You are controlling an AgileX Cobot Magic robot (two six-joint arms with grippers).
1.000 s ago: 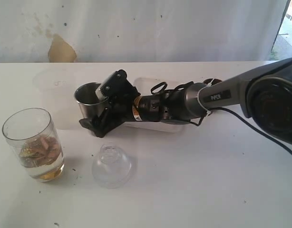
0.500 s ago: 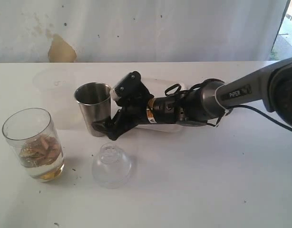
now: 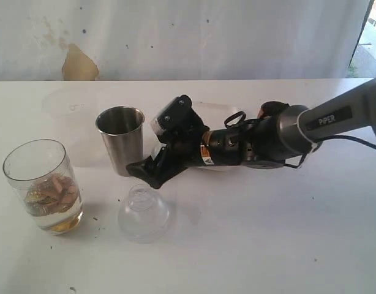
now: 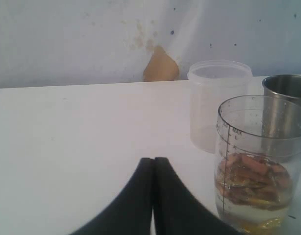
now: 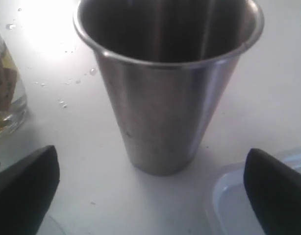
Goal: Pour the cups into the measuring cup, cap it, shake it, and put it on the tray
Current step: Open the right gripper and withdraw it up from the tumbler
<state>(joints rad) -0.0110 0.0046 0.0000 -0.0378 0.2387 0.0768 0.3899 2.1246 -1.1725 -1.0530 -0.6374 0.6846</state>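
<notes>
Steel tumbler [image 3: 120,147]: brushed stainless, tapered, rolled rim, upright on the white tabletop [image 3: 267,233], looks empty from the right wrist view. Measuring cup [image 3: 44,187]: clear plastic cylinder with rounded base and printed graduations, upright at 8 o'clock from the tumbler and apart from it, holding a shallow layer of amber liquid with brownish-pink chunks. Clear dome lid [image 3: 144,214] sits rim-down at 5 o'clock from the tumbler, just under the nearer gripper finger in the exterior view; can't tell if they touch. Frosted translucent cup [image 3: 68,113] stands at 10 o'clock from the tumbler, faint against the table. Tray [image 5: 224,193]: white, rounded corner, low rim, at 3 o'clock from the tumbler; mostly hidden behind the arm in the exterior view. Water droplets on the table between tumbler and measuring cup. Right arm comes in low from 3 o'clock, forearm near horizontal, wrist level with the fingers side by side at about the same height. Right gripper [image 3: 158,146] is spread wide, just beside the tumbler at its 3 o'clock; black finger pads flank the tumbler's base in the wrist view, clear gap both sides, nothing gripped. Left gripper [image 4: 154,169]: black fingers pressed together, empty, well above bare table, measuring cup near it.
</notes>
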